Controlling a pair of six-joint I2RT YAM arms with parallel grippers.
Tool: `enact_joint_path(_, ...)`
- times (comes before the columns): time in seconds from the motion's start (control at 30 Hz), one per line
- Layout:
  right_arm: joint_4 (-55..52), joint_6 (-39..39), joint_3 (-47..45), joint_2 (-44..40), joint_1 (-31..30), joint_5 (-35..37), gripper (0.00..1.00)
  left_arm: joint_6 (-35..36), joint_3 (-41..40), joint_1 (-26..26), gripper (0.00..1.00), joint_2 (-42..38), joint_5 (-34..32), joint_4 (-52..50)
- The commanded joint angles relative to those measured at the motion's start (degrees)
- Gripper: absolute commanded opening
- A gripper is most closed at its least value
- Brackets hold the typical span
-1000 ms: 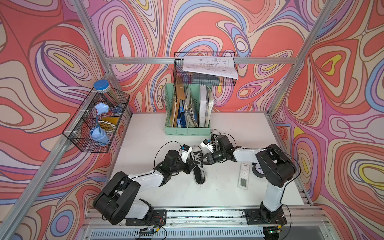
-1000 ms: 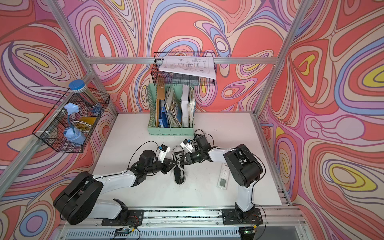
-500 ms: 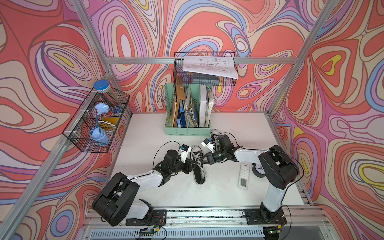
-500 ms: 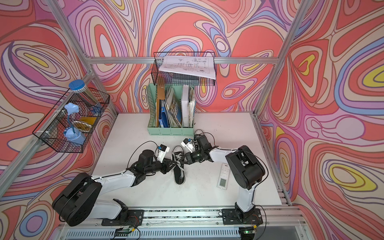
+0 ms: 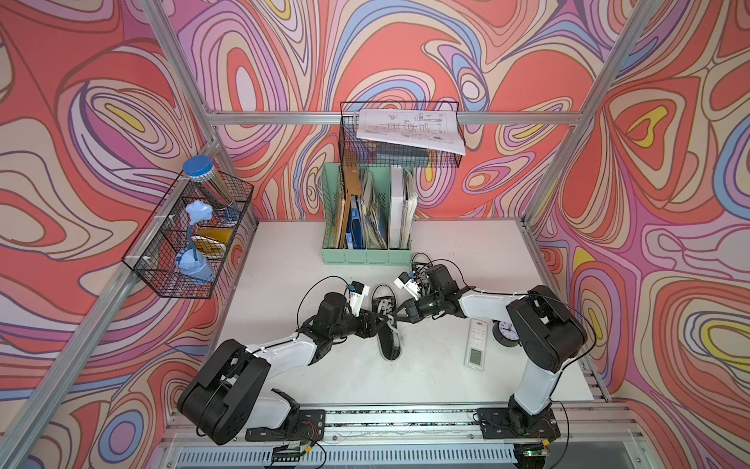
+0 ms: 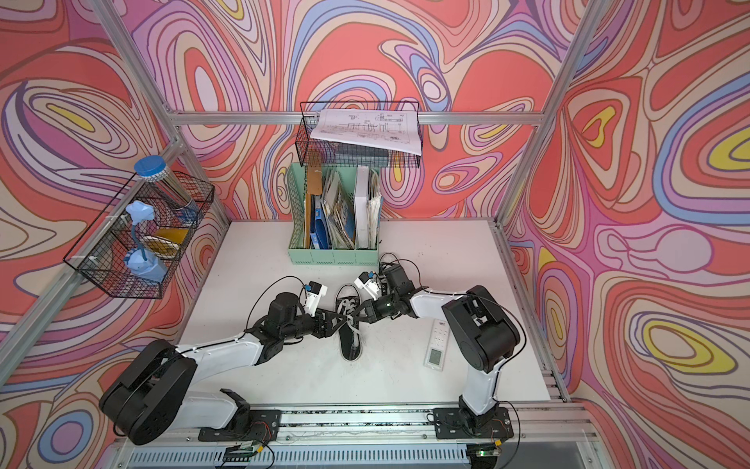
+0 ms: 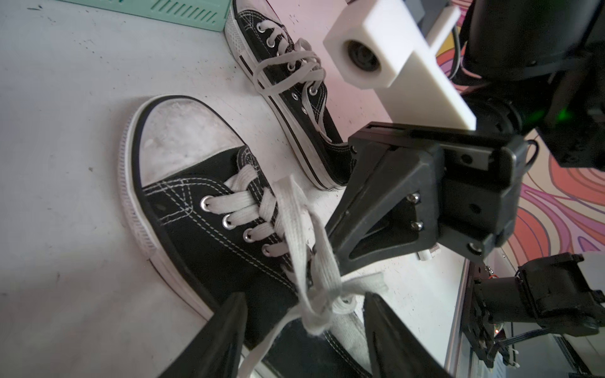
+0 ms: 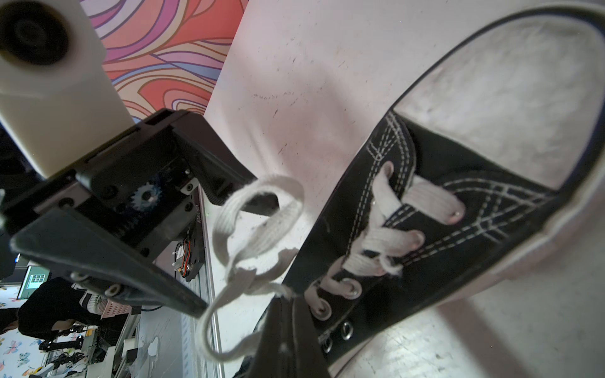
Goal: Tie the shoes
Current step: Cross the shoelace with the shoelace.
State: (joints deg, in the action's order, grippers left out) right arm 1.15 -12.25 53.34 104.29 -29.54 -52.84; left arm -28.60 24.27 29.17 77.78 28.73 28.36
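Note:
One of the shoes point(image 5: 389, 329), a black canvas sneaker with white laces and a whitish toe cap, lies mid-table in both top views point(image 6: 351, 339). My left gripper point(image 7: 302, 297) is open. Its fingers straddle the loose lace knot point(image 7: 322, 302) without pinching it. From the opposite side my right gripper point(image 8: 284, 296) is shut on a white lace strand point(image 8: 229, 281) at its tips. In a top view the left gripper point(image 5: 382, 320) and the right gripper point(image 5: 399, 314) meet over the laces. The second shoe point(image 7: 294, 88) lies beside the green organizer, mostly hidden under the right wrist in the top views.
A green file organizer point(image 5: 367, 251) stands at the back. A white remote point(image 5: 475, 345) and a small clock point(image 5: 505, 331) lie right of the shoe. A wire basket point(image 5: 190, 243) hangs on the left wall and another wire basket point(image 5: 399, 138) sits above the organizer.
My left gripper's jaws have spread apart and let go of the lace. The right gripper stays shut, and both arms have barely moved.

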Motion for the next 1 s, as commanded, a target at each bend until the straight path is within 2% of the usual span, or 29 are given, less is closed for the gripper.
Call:
enact_joint_path(0.0,0.02,0.98,-0.58,-1.63,0.25,0.19,0.00,-2.09,0.93,-1.02,0.68,-1.40,-0.80,-2.73)
enact_joint_path(0.17,0.30,0.83,-0.78,-1.70,0.20,-0.03,0.00,-2.12,2.93,-1.28,0.73,-0.97,0.78,-3.92)
enact_joint_path(0.47,0.87,0.61,-0.87,-1.67,0.25,-0.57,0.00,-2.06,8.19,-1.27,0.77,1.76,0.60,-5.80)
enact_joint_path(0.97,0.43,0.74,-1.04,-1.49,0.24,1.08,0.00,0.54,3.15,-1.28,0.86,-4.58,1.05,-10.98)
